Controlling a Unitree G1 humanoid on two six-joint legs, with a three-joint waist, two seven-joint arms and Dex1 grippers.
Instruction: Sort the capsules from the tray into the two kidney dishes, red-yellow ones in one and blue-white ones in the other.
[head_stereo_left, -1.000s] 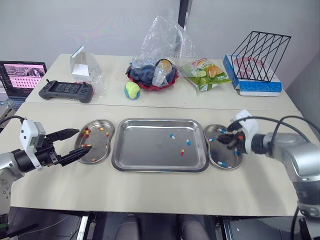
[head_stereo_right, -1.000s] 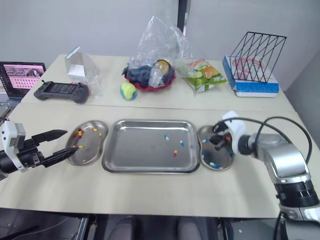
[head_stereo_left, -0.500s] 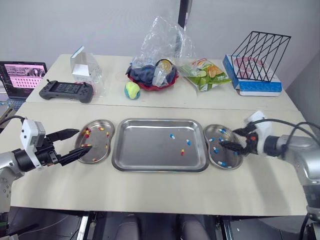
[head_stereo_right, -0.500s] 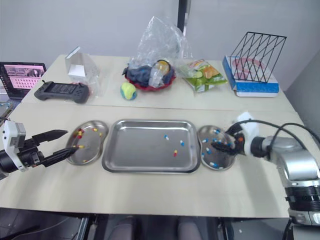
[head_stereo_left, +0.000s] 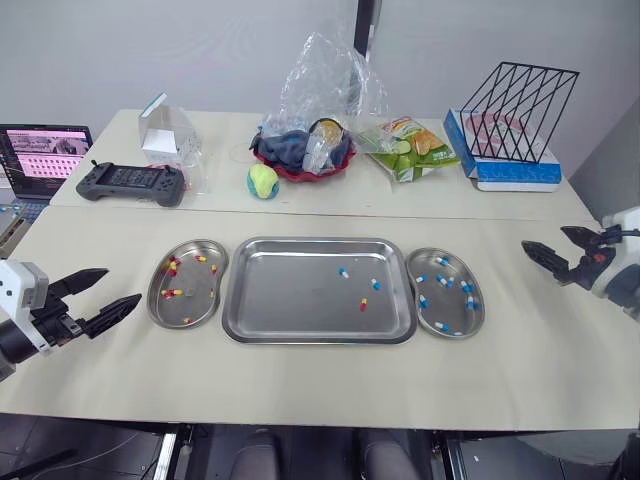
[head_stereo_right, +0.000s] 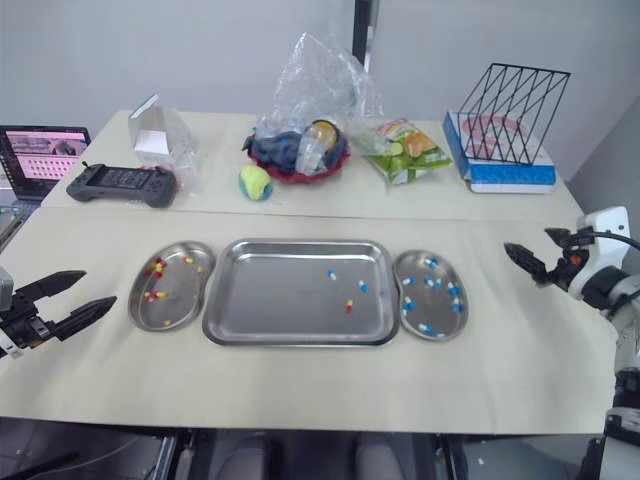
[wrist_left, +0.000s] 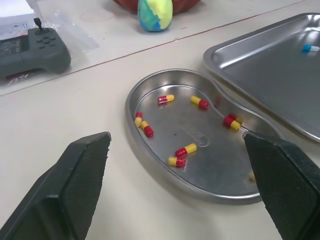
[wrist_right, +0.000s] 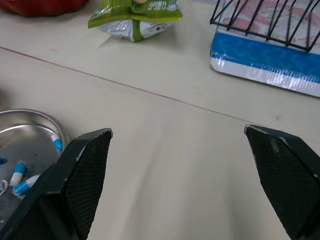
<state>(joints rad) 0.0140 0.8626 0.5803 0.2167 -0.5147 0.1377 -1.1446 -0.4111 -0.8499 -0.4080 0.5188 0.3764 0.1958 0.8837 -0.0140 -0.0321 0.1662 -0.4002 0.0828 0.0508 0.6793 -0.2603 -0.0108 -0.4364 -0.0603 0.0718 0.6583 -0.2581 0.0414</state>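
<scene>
**Both tools apart, clear of the dishes**

My left tool (head_stereo_left: 122, 286) hangs over the desk (head_stereo_left: 300, 385) just left of the left kidney dish (head_stereo_left: 156, 305), its two black fingers spread wide with nothing between them. In my left wrist view that dish lies between the fingers, holding the red-yellow capsules (wrist_left: 183, 150). My right tool (head_stereo_left: 543, 241) hangs over bare desk to the right of the right kidney dish (head_stereo_left: 450, 310), apart from it, and its fingers are also spread and empty. That dish holds the blue-white capsules (head_stereo_left: 441, 280).

The tray (head_stereo_left: 290, 295) sits between the two dishes, close beside each. Three capsules lie in its right half: two blue-white ones (head_stereo_left: 343, 271) and a red-yellow one (head_stereo_left: 364, 304) nearer me. At the back of the desk are a game controller (head_stereo_left: 131, 182), a ball (head_stereo_left: 264, 181) and a wire rack (head_stereo_left: 520, 108).
</scene>
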